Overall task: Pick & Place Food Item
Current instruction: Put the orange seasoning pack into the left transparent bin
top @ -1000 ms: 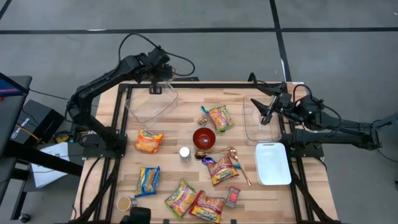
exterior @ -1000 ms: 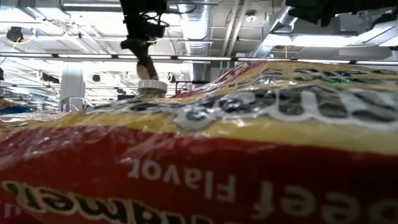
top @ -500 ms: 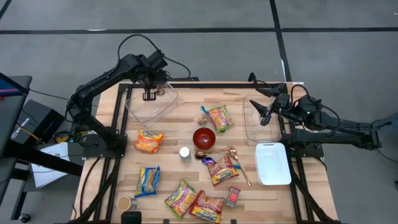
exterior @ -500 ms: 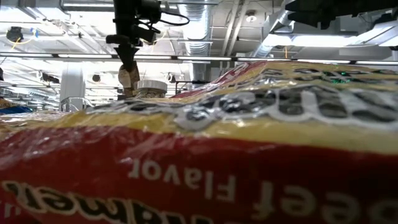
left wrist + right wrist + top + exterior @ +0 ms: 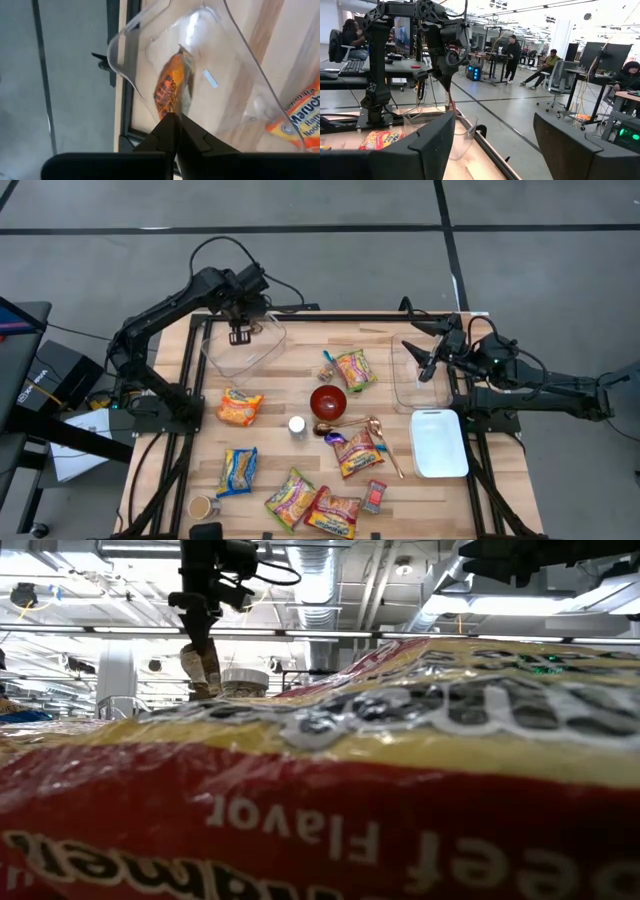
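- My left gripper [image 5: 240,332] hangs over the clear tub [image 5: 243,346] at the bench's [image 5: 300,350] far left corner, fingers pinched tight on the top edge of an orange snack packet [image 5: 170,90].
- Through the left wrist view I see that packet hanging inside the tub, against its clear wall; its print is too blurred for me to read.
- In the low view the packet [image 5: 203,668] dangles upright below the closed fingers.
- My right gripper [image 5: 428,360] waits above the second clear tub [image 5: 402,380] at the far right side of the bench, jaws spread wide with nothing between them.
- A white lid [image 5: 440,442] lies on the bench just nearer than that tub.
- The orange noodle pack [image 5: 300,120] just beside the left tub reads "Maruch…" and "Ra…" before the frame cuts it off.
- Right against the low camera lies a red and yellow pack [image 5: 330,790], seen upside down, reading "Beef Flavor" with its first letter clipped.
- A red bowl [image 5: 328,402] sits mid-bench.
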`<act>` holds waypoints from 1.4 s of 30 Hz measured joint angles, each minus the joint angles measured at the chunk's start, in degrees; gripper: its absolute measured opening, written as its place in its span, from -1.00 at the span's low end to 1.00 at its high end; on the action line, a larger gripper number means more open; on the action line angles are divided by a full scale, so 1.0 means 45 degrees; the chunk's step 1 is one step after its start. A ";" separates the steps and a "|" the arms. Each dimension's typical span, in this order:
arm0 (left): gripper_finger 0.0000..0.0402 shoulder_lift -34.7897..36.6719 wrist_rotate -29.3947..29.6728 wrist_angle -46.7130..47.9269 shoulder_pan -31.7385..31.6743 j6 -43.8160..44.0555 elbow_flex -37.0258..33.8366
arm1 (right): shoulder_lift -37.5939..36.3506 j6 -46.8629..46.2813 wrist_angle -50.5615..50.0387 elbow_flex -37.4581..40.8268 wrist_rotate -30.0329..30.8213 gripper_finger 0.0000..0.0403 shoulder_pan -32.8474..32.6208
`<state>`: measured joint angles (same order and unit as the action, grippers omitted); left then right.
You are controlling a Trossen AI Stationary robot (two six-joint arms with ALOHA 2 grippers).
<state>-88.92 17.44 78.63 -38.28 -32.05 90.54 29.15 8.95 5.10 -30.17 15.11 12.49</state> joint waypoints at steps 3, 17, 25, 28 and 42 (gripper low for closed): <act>-1.00 0.0005 -0.0037 0.0554 0.0000 0.0489 -0.0001 | 0.0000 0.0000 0.0005 0.0000 0.0000 0.31 -0.0002; -1.00 0.0121 -0.0498 0.1768 0.0000 0.3101 -0.1974 | -0.0001 0.0001 0.0005 0.0000 0.0000 0.31 0.0000; -1.00 0.0474 -0.0519 0.1064 -0.0008 0.3938 -0.3765 | 0.0000 0.0005 -0.0009 0.0000 0.0000 0.31 0.0000; -1.00 0.0861 -0.0521 0.0815 -0.0194 0.3980 -0.4395 | -0.0003 0.0006 -0.0019 0.0000 0.0000 0.31 0.0000; -1.00 0.2308 -0.0934 -0.1048 -0.2278 0.3223 -0.6017 | 0.0000 0.0010 0.0251 0.0000 0.0000 0.31 0.0000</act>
<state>-78.54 13.24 73.91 -48.54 -17.55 63.47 29.15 8.99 6.23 -30.17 15.11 12.49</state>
